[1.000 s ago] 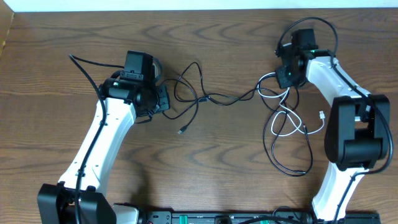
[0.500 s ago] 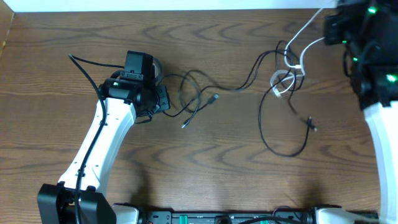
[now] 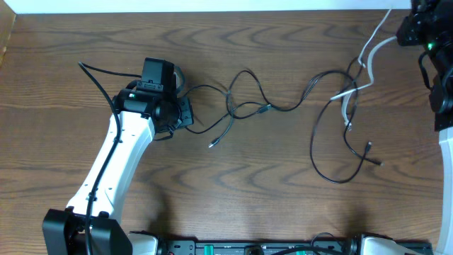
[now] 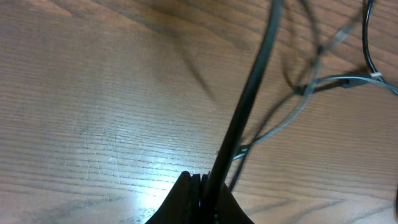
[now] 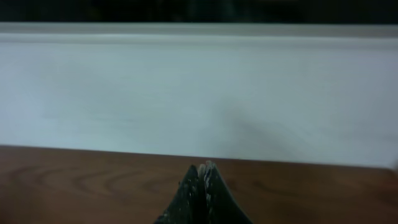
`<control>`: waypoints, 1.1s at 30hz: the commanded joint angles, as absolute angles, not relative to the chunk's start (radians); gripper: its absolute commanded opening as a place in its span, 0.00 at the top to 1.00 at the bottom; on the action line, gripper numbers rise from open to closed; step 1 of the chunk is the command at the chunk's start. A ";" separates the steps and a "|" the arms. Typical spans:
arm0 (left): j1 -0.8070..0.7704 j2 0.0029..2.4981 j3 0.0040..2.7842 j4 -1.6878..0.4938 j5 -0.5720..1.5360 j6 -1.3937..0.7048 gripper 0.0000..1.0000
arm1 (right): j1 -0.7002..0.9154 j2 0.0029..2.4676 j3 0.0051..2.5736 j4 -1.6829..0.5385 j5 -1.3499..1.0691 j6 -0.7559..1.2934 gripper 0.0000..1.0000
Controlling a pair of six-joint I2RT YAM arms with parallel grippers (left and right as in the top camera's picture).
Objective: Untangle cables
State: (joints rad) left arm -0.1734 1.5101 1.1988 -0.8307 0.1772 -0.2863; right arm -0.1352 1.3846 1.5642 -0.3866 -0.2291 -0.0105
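Note:
My left gripper (image 3: pixel 185 113) sits left of centre, shut on a black cable (image 3: pixel 283 108) that runs right across the table. In the left wrist view the jaws (image 4: pixel 208 186) pinch that thick black cable (image 4: pixel 249 99). My right gripper (image 3: pixel 407 30) is at the far top right, raised, with the white cable (image 3: pixel 369 48) running up to it. In the right wrist view its jaws (image 5: pixel 200 171) are closed and the cable itself does not show. A black loop (image 3: pixel 333 173) hangs below the white cable, still crossing it near the knot (image 3: pixel 347 106).
A loose black plug end (image 3: pixel 212 144) lies right of the left gripper, another plug (image 3: pixel 374 147) at the right. The white back wall (image 5: pixel 199 93) is close ahead of the right gripper. The left arm's thick base wire (image 3: pixel 95 74) runs left.
My right gripper has moved up and right to the table's far corner, dragging the white cable and the tangle rightward and stretching the black cables out. The left arm has not moved.

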 commanded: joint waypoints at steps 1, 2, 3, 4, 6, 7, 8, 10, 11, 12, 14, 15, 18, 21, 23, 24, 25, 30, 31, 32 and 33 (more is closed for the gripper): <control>-0.175 1.509 1.196 -0.833 0.167 -0.270 0.92 | -0.139 1.372 1.573 -0.352 -0.142 -0.012 0.99; -0.175 1.509 1.196 -0.833 0.167 -0.270 0.92 | -0.139 1.372 1.573 -0.350 -0.051 -0.012 0.99; -0.175 1.509 1.196 -0.833 0.167 -0.270 0.92 | -0.139 1.372 1.573 -0.352 0.041 -0.012 0.99; -0.175 1.509 1.196 -0.833 0.167 -0.270 0.93 | -0.139 1.372 1.573 -0.358 0.142 -0.012 0.99; -0.175 1.509 1.196 -0.833 0.167 -0.270 0.92 | -0.139 1.372 1.573 -0.378 0.273 -0.011 0.99; -0.175 1.509 1.196 -0.833 0.167 -0.270 0.92 | -0.139 1.372 1.573 -0.389 0.334 -0.002 0.99; -0.175 1.509 1.196 -0.833 0.167 -0.270 0.92 | -0.139 1.374 1.573 -0.411 0.408 0.007 0.99; -0.175 1.509 1.196 -0.832 0.167 -0.270 0.92 | -0.139 1.378 1.573 -0.426 0.472 0.007 0.99; -0.175 1.509 1.196 -0.832 0.167 -0.270 0.92 | -0.139 1.381 1.573 -0.432 0.519 0.011 0.99; -0.175 1.509 1.196 -0.833 0.167 -0.270 0.92 | -0.140 1.385 1.573 -0.437 0.580 0.030 0.99; -0.175 1.509 1.196 -0.833 0.167 -0.270 0.92 | -0.156 1.399 1.573 -0.462 0.757 0.081 0.99; -0.175 1.509 1.196 -0.833 0.167 -0.270 0.92 | -0.169 1.407 1.573 -0.480 0.801 0.093 0.99; -0.175 1.509 1.196 -0.833 0.167 -0.270 0.92 | -0.204 1.432 1.572 -0.561 0.833 0.130 0.99; -0.175 1.509 1.196 -0.833 0.167 -0.270 0.92 | -0.247 1.472 1.572 -0.691 0.819 0.242 0.99; -0.175 1.509 1.196 -0.833 0.167 -0.270 0.92 | -0.280 1.508 1.572 -0.774 0.769 0.307 0.99; -0.175 1.509 1.196 -0.833 0.167 -0.270 0.93 | -0.308 1.541 1.572 -0.816 0.702 0.315 0.99; -0.175 1.509 1.196 -0.833 0.167 -0.270 0.92 | -0.321 1.558 1.572 -0.828 0.667 0.314 0.99; -0.175 1.509 1.196 -0.833 0.167 -0.270 0.92 | -0.382 1.634 1.572 -0.892 0.494 0.315 0.99; -0.175 1.509 1.196 -0.833 0.167 -0.270 0.93 | -0.388 1.642 1.572 -0.894 0.453 0.314 0.99; -0.175 1.509 1.196 -0.833 0.167 -0.270 0.92 | -0.391 1.649 1.572 -0.888 0.403 0.311 0.99; -0.175 1.509 1.196 -0.833 0.167 -0.270 0.92 | -0.391 1.650 1.572 -0.874 0.318 0.284 0.99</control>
State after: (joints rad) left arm -0.1734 1.5101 1.1988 -0.8307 0.1772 -0.2863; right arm -0.3805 1.6424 1.5650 -0.8898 0.5362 0.2829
